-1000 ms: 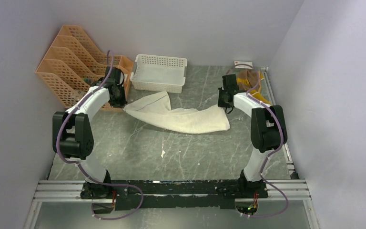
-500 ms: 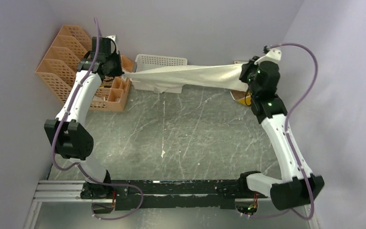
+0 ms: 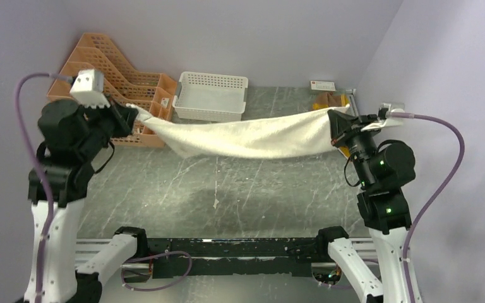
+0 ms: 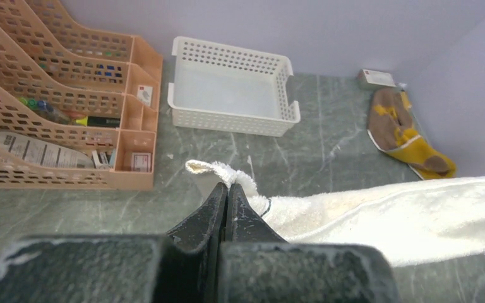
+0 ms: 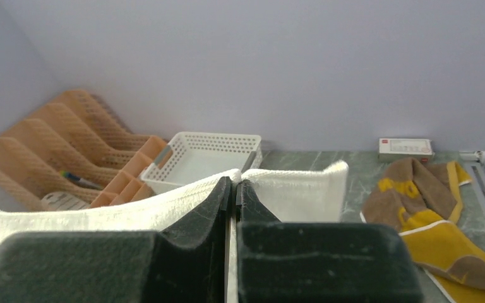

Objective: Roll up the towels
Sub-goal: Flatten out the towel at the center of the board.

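The cream-white towel [image 3: 246,137] hangs stretched in the air between both arms, sagging in the middle above the table. My left gripper [image 3: 132,112] is shut on its left corner; in the left wrist view the gripper [image 4: 227,187] pinches the cream-white towel [image 4: 379,214], a small tuft sticking out past the tips. My right gripper [image 3: 332,124] is shut on the right corner; in the right wrist view the gripper [image 5: 232,183] clamps the cream-white towel [image 5: 290,196]. The brown and mustard-yellow towel [image 5: 429,208] lies crumpled at the back right, brown and yellow towel [image 4: 410,129], towel [image 3: 329,100].
A white lattice basket [image 3: 209,96] stands at the back centre. Orange file racks [image 3: 101,69] with pens and papers fill the back left corner. A small white box [image 3: 323,84] lies by the back wall. Pale lavender walls close in on both sides.
Both arms have lifted the cream-white towel off the table, pulled it taut, and drawn it back toward the near side, now higher and sagging. Both wrists swung outward.
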You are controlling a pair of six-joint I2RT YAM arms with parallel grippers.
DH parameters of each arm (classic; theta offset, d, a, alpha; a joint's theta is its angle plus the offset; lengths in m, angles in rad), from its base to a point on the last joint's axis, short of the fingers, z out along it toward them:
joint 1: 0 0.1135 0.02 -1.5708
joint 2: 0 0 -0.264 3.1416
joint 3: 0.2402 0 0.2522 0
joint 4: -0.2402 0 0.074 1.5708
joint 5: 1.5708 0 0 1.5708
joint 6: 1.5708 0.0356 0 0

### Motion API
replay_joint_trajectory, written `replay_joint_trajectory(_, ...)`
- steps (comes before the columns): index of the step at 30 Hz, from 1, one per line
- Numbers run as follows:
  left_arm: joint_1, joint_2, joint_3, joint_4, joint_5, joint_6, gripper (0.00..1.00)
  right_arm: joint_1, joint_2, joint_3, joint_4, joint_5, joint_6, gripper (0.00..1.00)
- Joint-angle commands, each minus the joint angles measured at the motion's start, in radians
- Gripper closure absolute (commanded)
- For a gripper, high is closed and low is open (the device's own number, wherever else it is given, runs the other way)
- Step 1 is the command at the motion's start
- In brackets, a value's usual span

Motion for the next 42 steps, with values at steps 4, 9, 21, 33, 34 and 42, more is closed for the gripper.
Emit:
replay_joint_trajectory(4, -0.003, -0.141, -0.361, -0.078, 0.147, -0.073, 0.93, -0.007, 0.019, -0.194, -0.154, -0.049, 0.079, 0.68)
replay_joint_trajectory(9, -0.003, -0.172, -0.483, -0.062, 0.100, -0.069, 0.93, -0.006, 0.090, -0.190, -0.207, -0.052, 0.086, 0.33)
replay_joint_trajectory(21, -0.003, 0.054, -0.476, -0.022, 0.031, 0.028, 0.93, 0.032, 0.336, -0.228, -0.339, -0.003, 0.076, 0.39)
replay_joint_trajectory(33, -0.003, 0.283, -0.351, 0.014, 0.026, 0.071, 0.93, 0.242, 0.584, -0.322, -0.377, 0.059, 0.230, 0.45)
replay_joint_trajectory(34, -0.003, 0.296, -0.344, 0.017, 0.026, 0.074, 0.93, 0.243, 0.600, -0.332, -0.363, 0.059, 0.235, 0.46)
replay_joint_trajectory(42, -0.003, 0.359, -0.326, 0.022, 0.020, 0.093, 0.93, 0.243, 0.710, -0.319, -0.323, 0.117, 0.238, 0.54)
